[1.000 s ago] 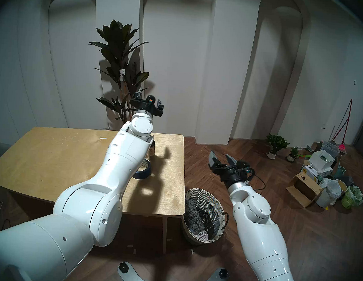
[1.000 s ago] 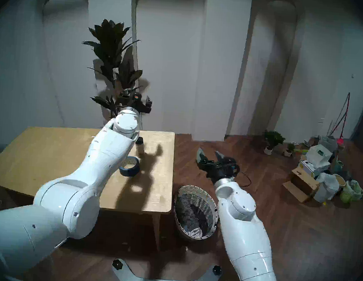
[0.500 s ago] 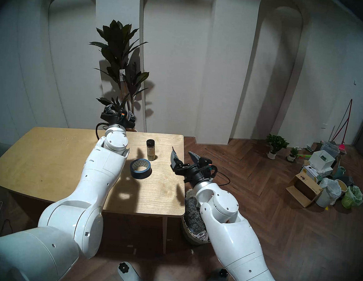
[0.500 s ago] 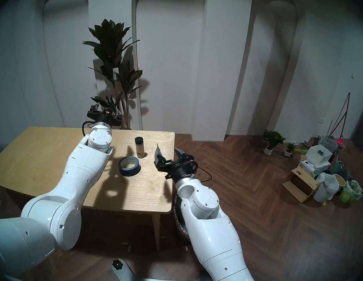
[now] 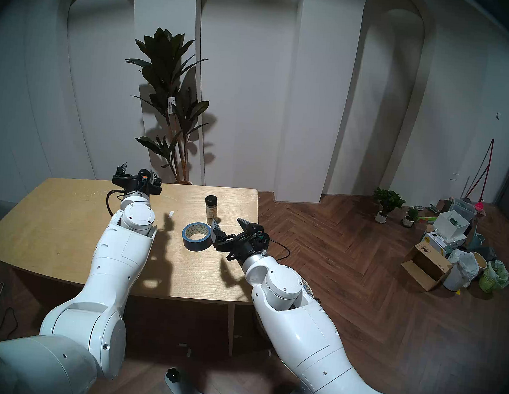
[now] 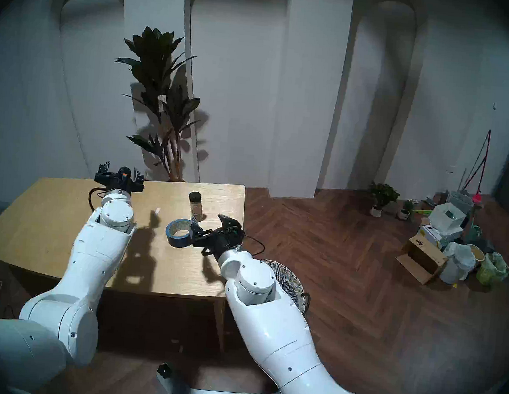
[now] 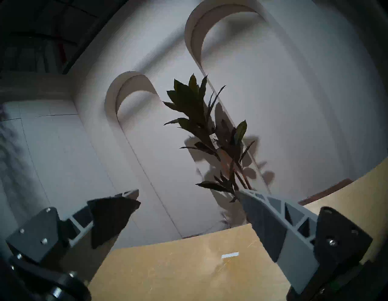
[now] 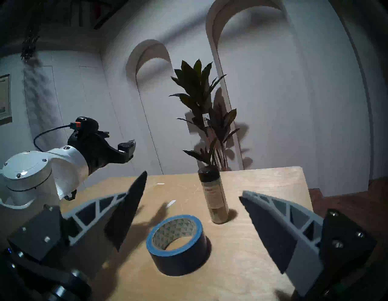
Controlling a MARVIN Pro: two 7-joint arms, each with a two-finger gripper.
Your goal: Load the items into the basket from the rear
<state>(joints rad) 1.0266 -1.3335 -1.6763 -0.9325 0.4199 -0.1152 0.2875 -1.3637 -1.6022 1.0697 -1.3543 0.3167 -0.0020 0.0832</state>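
1. The right gripper (image 8: 192,198) reaches level over the pale wooden table (image 5: 63,222), jaws spread and empty, just short of the flat blue tape roll (image 8: 177,244).
2. The small black-capped bottle (image 8: 213,197) stands upright behind the roll.
3. The left gripper (image 5: 138,173) hangs spread and empty above the table's far edge.

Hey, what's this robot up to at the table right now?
It is clearing a wooden table into a wicker basket on the floor beside it. The right claw, open and empty, is lined up on the blue tape roll, with the small bottle upright just behind. The left claw hangs open off to the side.
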